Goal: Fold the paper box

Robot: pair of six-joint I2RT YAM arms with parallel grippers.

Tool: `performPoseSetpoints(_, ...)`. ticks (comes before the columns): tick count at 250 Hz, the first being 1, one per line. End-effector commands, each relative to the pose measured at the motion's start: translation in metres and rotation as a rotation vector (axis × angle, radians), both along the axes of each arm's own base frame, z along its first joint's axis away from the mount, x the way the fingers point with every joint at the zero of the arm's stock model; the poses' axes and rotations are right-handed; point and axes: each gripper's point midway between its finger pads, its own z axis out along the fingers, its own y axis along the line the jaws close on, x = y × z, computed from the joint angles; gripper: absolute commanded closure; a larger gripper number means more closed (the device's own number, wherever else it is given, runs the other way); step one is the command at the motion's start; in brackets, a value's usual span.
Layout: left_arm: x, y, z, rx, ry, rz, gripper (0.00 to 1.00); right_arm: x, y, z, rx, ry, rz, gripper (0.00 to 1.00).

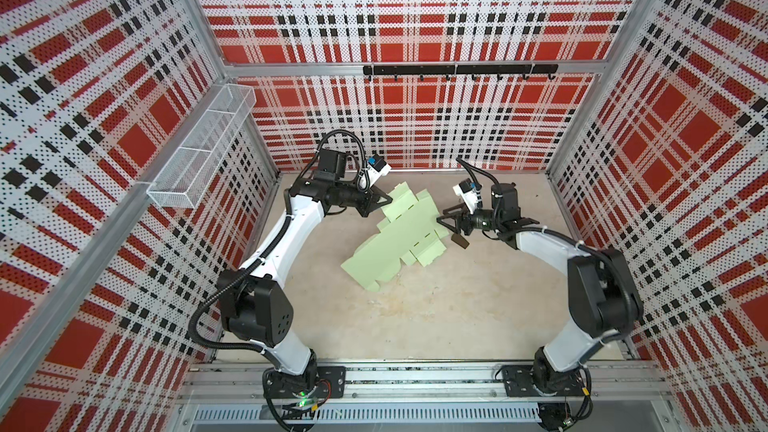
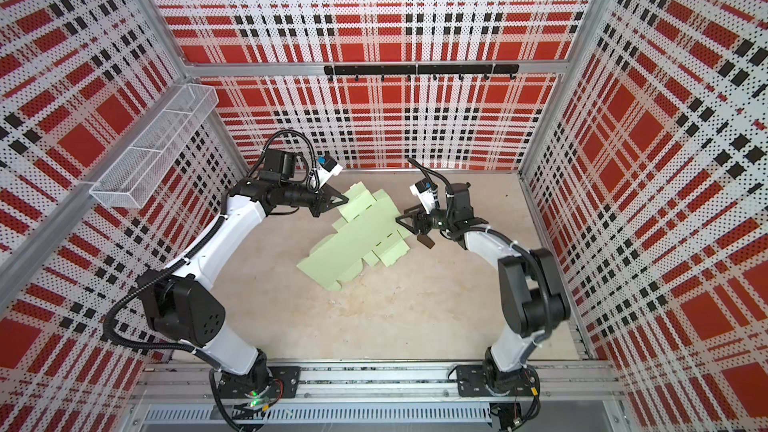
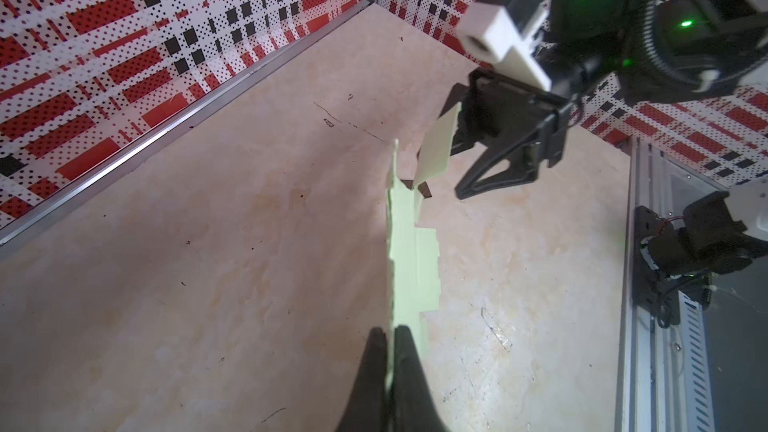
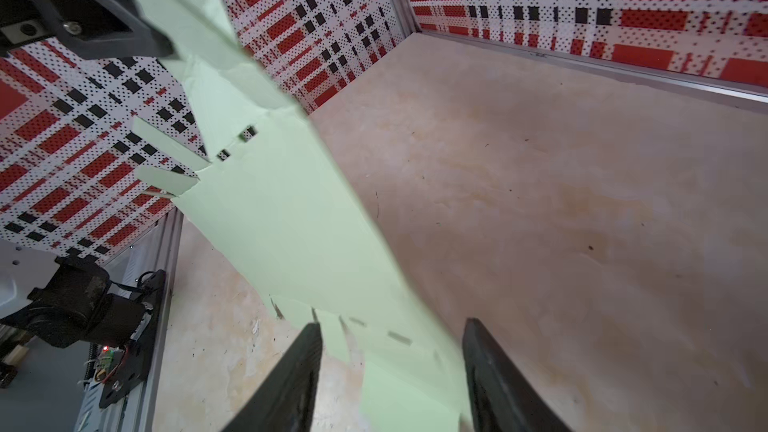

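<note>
The paper box (image 1: 399,238) (image 2: 357,243) is a pale mint-green die-cut sheet with flaps and tabs. It hangs tilted above the table, its near corner low. My left gripper (image 1: 388,200) (image 2: 345,200) (image 3: 390,332) is shut on the sheet's far-left edge, and the card (image 3: 409,268) runs edge-on away from its fingertips. My right gripper (image 1: 440,218) (image 2: 400,218) (image 4: 392,324) stands open at the sheet's right side. The sheet (image 4: 282,209) passes between its spread fingers, and neither finger presses on it.
A small dark brown scrap (image 1: 459,240) (image 2: 426,241) lies on the beige table just under the right gripper. A white wire basket (image 1: 203,147) hangs on the left wall and a black hook rail (image 1: 459,69) on the back wall. Plaid walls enclose the table.
</note>
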Motion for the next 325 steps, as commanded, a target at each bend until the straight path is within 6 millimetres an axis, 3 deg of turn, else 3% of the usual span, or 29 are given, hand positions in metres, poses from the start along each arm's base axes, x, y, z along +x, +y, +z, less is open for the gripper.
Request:
performPoseSetpoints(1, -0.015, 0.0, 0.008, -0.02, -0.021, -0.056, 1.0, 0.0, 0.022, 0.039, 0.082, -0.202, 0.135, 0.42)
performPoseSetpoints(28, -0.015, 0.001, 0.009, -0.018, -0.033, -0.059, 1.0, 0.001, 0.029, 0.037, 0.085, -0.222, 0.159, 0.43)
performPoseSetpoints(74, -0.014, 0.001, 0.008, -0.017, -0.031, -0.06, 1.0, -0.014, 0.039, 0.034, 0.142, -0.207, 0.232, 0.52)
performPoseSetpoints(112, -0.013, 0.002, 0.008, -0.021, -0.029, -0.048, 1.0, -0.016, 0.04, 0.031, 0.176, -0.185, 0.237, 0.72)
performPoseSetpoints(128, -0.013, 0.002, 0.009, -0.029, -0.029, -0.047, 1.0, -0.019, 0.04, 0.034, 0.191, -0.2, 0.247, 0.85)
performPoseSetpoints(142, -0.013, 0.003, 0.01, -0.036, -0.029, -0.042, 0.82, -0.018, 0.039, 0.034, 0.193, -0.202, 0.247, 0.94)
performPoseSetpoints(151, -0.012, 0.004, 0.011, -0.041, -0.027, -0.033, 0.75, -0.017, 0.038, 0.035, 0.192, -0.201, 0.243, 0.97)
performPoseSetpoints(174, -0.009, 0.008, 0.015, -0.054, -0.029, -0.011, 0.62, -0.017, 0.037, 0.037, 0.192, -0.209, 0.236, 0.99)
performPoseSetpoints(185, -0.009, 0.009, 0.017, -0.061, -0.029, -0.004, 0.45, -0.019, 0.037, 0.038, 0.185, -0.207, 0.243, 0.99)
performPoseSetpoints(198, -0.009, 0.012, 0.019, -0.069, -0.029, -0.002, 0.33, -0.018, 0.036, 0.038, 0.16, -0.211, 0.247, 0.99)
performPoseSetpoints(243, -0.005, 0.024, 0.032, -0.084, -0.042, 0.033, 0.25, -0.021, 0.03, 0.043, -0.003, -0.238, 0.259, 0.99)
performPoseSetpoints(281, 0.0, 0.037, 0.03, -0.091, -0.042, 0.073, 0.22, -0.022, 0.024, 0.046, -0.144, -0.243, 0.276, 0.99)
performPoseSetpoints(306, -0.003, 0.033, 0.027, -0.118, -0.031, 0.05, 0.2, -0.026, 0.025, 0.048, -0.192, -0.246, 0.305, 0.99)
performPoseSetpoints(312, -0.004, 0.032, 0.026, -0.127, -0.026, 0.038, 0.14, -0.027, 0.025, 0.049, -0.197, -0.25, 0.313, 0.99)
performPoseSetpoints(325, -0.008, 0.028, 0.024, -0.141, -0.022, 0.017, 0.12, -0.026, 0.026, 0.05, -0.207, -0.252, 0.316, 0.98)
